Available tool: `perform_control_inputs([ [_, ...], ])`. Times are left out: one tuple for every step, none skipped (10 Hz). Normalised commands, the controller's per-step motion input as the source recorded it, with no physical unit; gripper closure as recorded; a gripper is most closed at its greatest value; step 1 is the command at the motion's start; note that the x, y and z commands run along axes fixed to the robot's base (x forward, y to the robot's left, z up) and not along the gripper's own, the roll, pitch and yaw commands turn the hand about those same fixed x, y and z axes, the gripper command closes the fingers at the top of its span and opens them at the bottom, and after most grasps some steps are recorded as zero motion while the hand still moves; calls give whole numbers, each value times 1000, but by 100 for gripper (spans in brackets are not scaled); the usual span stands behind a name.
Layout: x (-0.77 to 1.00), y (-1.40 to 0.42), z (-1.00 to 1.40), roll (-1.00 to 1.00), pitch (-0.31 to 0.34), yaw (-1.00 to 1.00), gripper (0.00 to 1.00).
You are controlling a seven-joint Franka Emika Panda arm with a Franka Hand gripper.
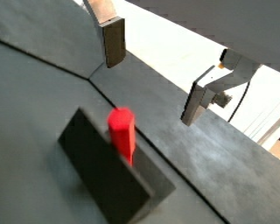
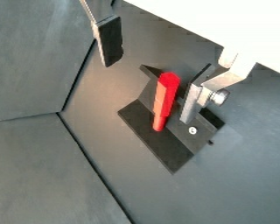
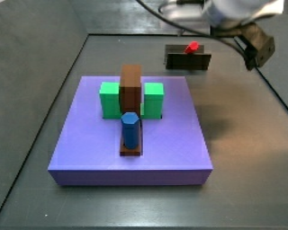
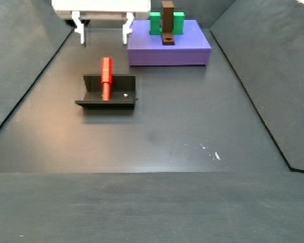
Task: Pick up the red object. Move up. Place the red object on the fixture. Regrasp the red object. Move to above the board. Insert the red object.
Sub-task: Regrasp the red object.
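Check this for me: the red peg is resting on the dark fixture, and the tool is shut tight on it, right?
Not quite. The red peg does rest on the dark fixture, but the tool is open and clear of it, its fingers apart with nothing between them. The side view shows it hanging beyond the fixture, toward the purple board.

My tool (image 4: 102, 36) has a white body, flat silver finger plates (image 2: 202, 98) with dark pads (image 1: 115, 44).
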Motion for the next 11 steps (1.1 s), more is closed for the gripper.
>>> perform_control_inputs([
  [249,54,-400,34,-166,63,0],
  [260,77,-291,57,-131,71,0],
  [163,114,-286,137,-69,66,0],
  [0,277,-214,0,0,0,0],
  [-6,291,-223,0,0,0,0],
  [-6,229,-300,0,0,0,0],
  [-11,183,-349,17,-6,0,0],
  [-6,140,-391,31,-23,0,0],
  [-31,111,-363,37,-11,0,0],
  [-23,29,-243,0,0,0,0],
  [0,-40,-20,49,0,0,0],
])
